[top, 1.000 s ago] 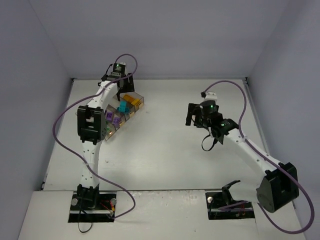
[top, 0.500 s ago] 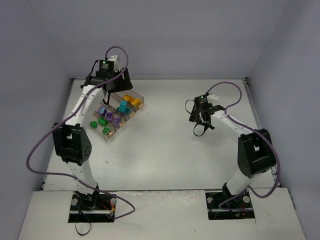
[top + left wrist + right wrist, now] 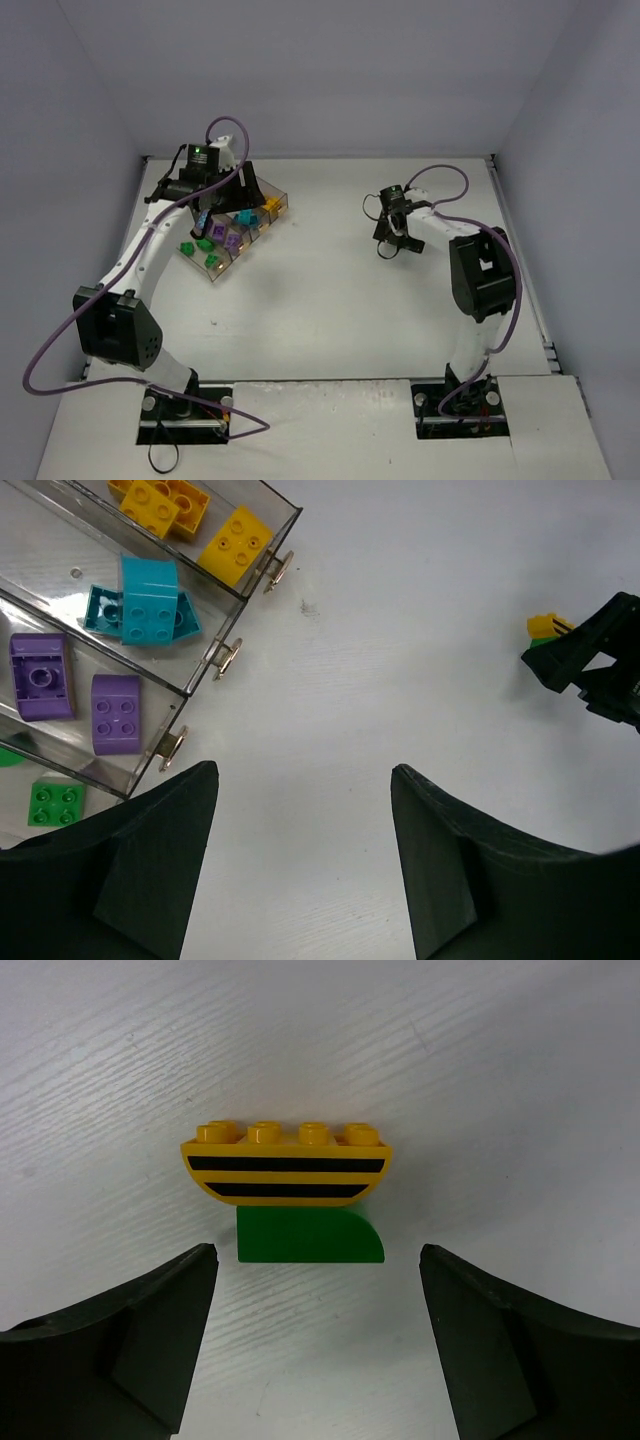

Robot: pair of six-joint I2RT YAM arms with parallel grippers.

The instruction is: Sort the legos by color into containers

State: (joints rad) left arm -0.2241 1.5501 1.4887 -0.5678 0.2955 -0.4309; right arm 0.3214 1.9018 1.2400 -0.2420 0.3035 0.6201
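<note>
A: Right hand point(image 3: 392, 228) has closed in on the striped yellow brick point(image 3: 287, 1174) touching a green brick point(image 3: 310, 1237), right of centre; spread wide, empty.
B: Left hand point(image 3: 300, 780) backed off the containers point(image 3: 275, 550), wide too. Probably last strays.

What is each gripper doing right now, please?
Left gripper: open, empty.
Right gripper: open, empty; a yellow striped brick and green brick lie just ahead.

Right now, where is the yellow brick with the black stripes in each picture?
Top external: hidden under the right gripper, right of the middle.
Left wrist: striped yellow brick peeks out at the right edge, beside that gripper.
Right wrist: centre, touching a green brick, between the open fingers.
Shared landmark: the right gripper.
</note>
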